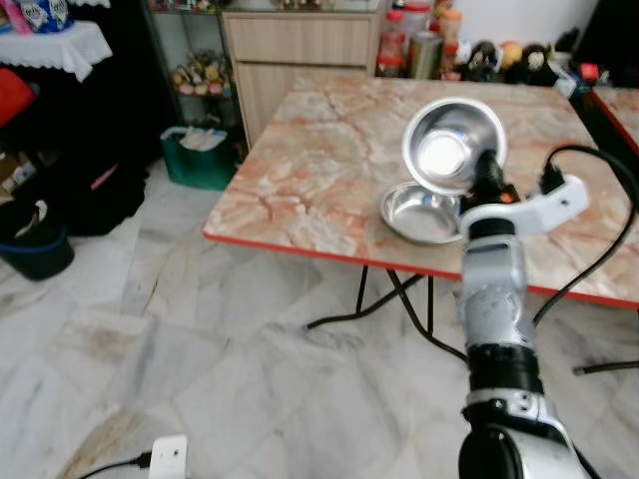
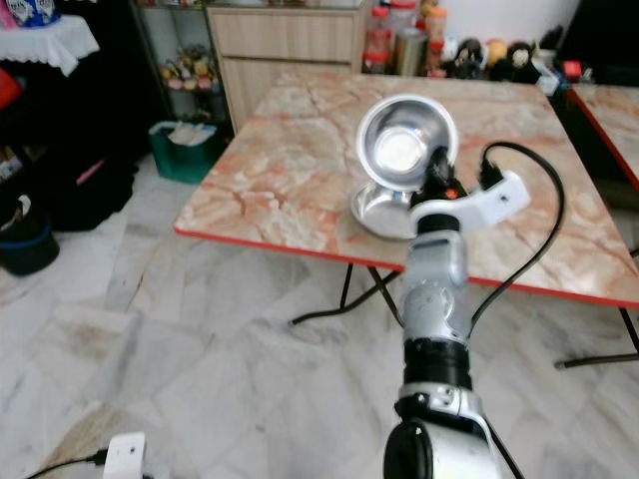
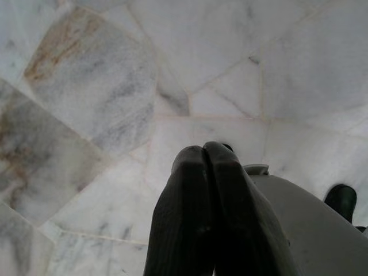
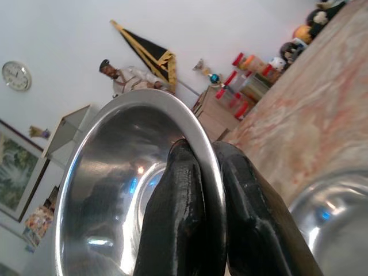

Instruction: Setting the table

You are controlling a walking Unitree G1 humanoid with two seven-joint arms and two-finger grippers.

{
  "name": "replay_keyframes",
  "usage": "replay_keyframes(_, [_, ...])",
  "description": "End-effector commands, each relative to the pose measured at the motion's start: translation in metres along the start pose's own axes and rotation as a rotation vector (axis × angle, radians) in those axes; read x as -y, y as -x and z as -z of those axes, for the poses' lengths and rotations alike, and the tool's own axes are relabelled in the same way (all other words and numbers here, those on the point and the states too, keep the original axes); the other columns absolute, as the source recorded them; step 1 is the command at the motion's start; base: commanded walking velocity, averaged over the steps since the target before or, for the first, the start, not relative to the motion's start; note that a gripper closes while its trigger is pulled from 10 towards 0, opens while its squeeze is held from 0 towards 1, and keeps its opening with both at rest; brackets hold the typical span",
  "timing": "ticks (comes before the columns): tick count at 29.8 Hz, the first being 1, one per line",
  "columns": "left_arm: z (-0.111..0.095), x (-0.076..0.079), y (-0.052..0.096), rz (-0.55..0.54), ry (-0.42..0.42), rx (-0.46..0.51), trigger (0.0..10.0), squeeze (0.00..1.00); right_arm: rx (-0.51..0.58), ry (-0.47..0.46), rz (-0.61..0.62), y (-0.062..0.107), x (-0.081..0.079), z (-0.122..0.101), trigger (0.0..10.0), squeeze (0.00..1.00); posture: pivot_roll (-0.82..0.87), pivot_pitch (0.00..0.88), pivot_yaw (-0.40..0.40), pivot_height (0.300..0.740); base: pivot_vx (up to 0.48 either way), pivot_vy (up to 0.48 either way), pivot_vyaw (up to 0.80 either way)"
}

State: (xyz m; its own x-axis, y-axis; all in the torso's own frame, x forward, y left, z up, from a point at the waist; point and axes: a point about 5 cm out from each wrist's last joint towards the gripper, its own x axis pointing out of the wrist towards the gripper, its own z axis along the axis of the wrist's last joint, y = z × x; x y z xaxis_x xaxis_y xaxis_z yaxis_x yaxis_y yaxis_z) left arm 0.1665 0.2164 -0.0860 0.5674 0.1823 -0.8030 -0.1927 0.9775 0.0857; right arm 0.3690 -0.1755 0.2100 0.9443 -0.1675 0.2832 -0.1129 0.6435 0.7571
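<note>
Right tool [image 4: 198, 172] pinches tilted steel bowl [image 1: 451, 145] rim, arm outstretched above 2nd bowl [image 1: 419, 213].

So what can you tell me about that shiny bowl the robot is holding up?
The held bowl is a round, deep dish of polished metal, mirror-bright inside with a thin rolled rim. It is tipped on edge, its hollow facing the robot's head camera. The right pincer grips it by the rim, one black finger inside and one outside. It hangs above the marble-patterned table, just over a second metal dish lying flat there.

two steel bowls [image 1: 454, 146] [image 1: 423, 213]; one marble table [image 1: 319, 170].
</note>
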Motion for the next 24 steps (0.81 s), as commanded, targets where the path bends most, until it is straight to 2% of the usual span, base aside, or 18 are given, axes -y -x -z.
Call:
replay_keyframes(1, [0.002, -0.003, 0.001, -0.008, -0.016, -0.006, 10.0, 0.0, -0.011, 0.014, -0.017, 0.001, -0.005, 0.005, 10.0, 0.0, 0.03, 0.025, 0.013, 0.74, 0.322, 0.0, 0.0])
replay_keyframes(24, [0.0, -0.002, 0.0, -0.008, -0.018, 0.004, 10.0, 0.0, -0.047, 0.039, 0.016, 0.007, 0.006, 0.013, 10.0, 0.0, 0.03, 0.029, 0.012, 0.74, 0.325, 0.0, 0.0])
